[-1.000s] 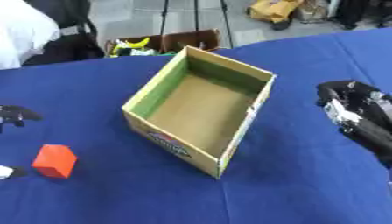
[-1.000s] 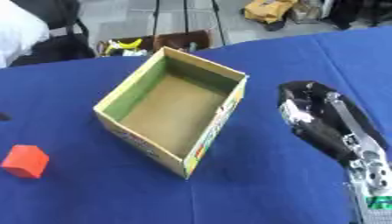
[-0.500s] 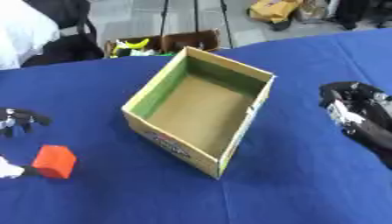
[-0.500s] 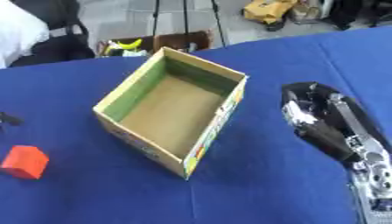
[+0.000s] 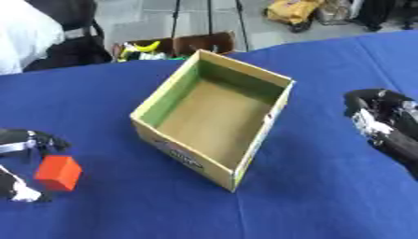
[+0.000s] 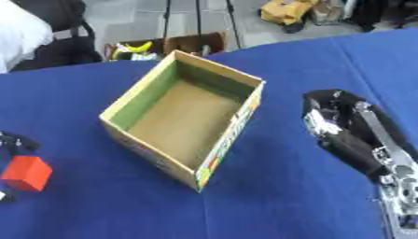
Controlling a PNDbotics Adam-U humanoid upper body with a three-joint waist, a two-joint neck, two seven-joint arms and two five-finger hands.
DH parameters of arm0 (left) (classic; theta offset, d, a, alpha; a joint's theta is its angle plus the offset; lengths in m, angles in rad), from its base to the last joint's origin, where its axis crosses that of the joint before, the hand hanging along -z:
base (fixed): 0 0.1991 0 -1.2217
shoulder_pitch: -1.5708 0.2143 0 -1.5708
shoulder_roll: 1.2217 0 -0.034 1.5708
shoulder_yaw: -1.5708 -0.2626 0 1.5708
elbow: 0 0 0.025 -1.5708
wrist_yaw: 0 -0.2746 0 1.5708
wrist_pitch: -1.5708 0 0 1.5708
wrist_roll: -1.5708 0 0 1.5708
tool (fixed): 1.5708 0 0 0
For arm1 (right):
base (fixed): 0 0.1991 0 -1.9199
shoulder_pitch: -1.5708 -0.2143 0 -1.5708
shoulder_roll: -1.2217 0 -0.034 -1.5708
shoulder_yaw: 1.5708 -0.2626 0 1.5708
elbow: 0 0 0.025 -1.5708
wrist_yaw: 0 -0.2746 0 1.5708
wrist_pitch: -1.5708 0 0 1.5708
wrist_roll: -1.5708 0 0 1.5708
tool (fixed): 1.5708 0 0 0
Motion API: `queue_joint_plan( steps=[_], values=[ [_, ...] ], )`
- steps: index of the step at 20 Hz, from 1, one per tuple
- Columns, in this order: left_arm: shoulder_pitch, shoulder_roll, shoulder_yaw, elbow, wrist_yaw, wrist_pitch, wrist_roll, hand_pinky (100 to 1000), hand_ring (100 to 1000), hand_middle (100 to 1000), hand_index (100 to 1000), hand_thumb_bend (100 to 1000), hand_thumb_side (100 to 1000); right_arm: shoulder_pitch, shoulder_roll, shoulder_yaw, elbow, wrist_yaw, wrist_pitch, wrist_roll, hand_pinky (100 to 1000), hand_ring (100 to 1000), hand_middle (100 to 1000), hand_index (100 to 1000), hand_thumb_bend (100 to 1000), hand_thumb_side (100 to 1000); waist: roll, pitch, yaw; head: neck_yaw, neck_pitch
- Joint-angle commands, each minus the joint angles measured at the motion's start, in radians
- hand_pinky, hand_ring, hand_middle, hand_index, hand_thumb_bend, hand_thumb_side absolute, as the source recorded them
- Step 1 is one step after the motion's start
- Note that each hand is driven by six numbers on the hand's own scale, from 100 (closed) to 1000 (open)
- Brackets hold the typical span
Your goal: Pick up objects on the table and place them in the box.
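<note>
— Where is the red block point(image 5: 58, 172) sitting?
— At about 8 o'clock from the open cardboard box point(image 5: 214, 118), on the blue counter point(image 5: 310, 196).
— And the left hand point(image 5: 24, 148)?
— Its fingers are bracketing the block; clasping or not, I cannot tell.
— The right hand point(image 6: 347, 128)?
— Resting at 3 o'clock, fingers relaxed, carrying nothing.

box point(image 6: 184, 125) open, mid-table | red block point(image 6: 26, 173) left | right hand point(image 6: 347, 127) right of box
</note>
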Motion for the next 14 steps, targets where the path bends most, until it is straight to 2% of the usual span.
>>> queue_joint_plan(
  steps=[1, 10, 14],
  values=[
    [-0.020, 0.021, -0.003, 0.033, 0.007, -0.110, -0.102, 577, 716, 807, 946, 636, 401, -0.006, -0.016, -0.003, -0.014, -0.004, -0.001, 0.000, 855, 843, 535, 739, 100, 470, 0.000, -0.017, -0.001, 0.005, -0.005],
    [-0.031, 0.013, -0.013, 0.069, -0.048, -0.117, -0.102, 562, 688, 735, 830, 573, 412, -0.004, -0.014, -0.003, -0.016, -0.006, 0.000, -0.001, 855, 843, 534, 739, 100, 467, 0.002, -0.016, -0.005, 0.007, -0.008],
    [-0.041, 0.010, 0.001, 0.070, -0.058, -0.117, -0.102, 485, 595, 592, 700, 468, 472, -0.004, -0.014, -0.003, -0.017, -0.006, 0.001, -0.001, 855, 843, 533, 739, 100, 466, 0.002, -0.016, -0.005, 0.006, -0.010]
  ],
)
